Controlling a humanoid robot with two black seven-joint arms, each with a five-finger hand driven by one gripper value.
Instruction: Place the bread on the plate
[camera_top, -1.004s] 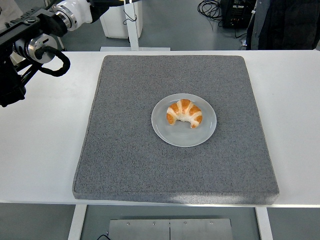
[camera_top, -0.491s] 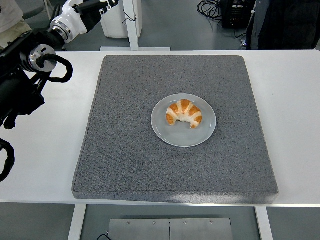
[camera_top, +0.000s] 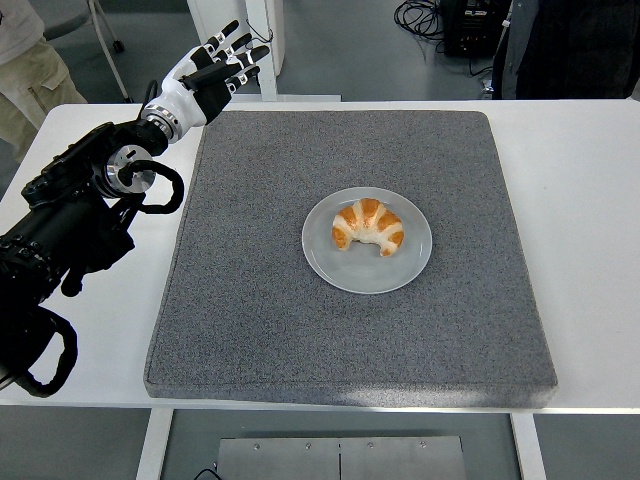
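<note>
A golden croissant (camera_top: 368, 226) lies on a round grey plate (camera_top: 330, 260) in the middle of the grey foam mat (camera_top: 250, 300). My left hand (camera_top: 215, 68) hovers over the table's far left corner, well away from the plate, fingers spread and holding nothing. Its black arm (camera_top: 75, 225) stretches in from the left edge. The right arm is out of view.
White table (camera_top: 590, 200) surrounds the mat. A person's leg in beige trousers (camera_top: 25, 75) stands at the top left. Dark cloth and cables on the floor show at the top right.
My left arm has swung rightward and down into view, bringing the open hand from the top left edge to above the mat's far left corner. Croissant and plate have not moved.
</note>
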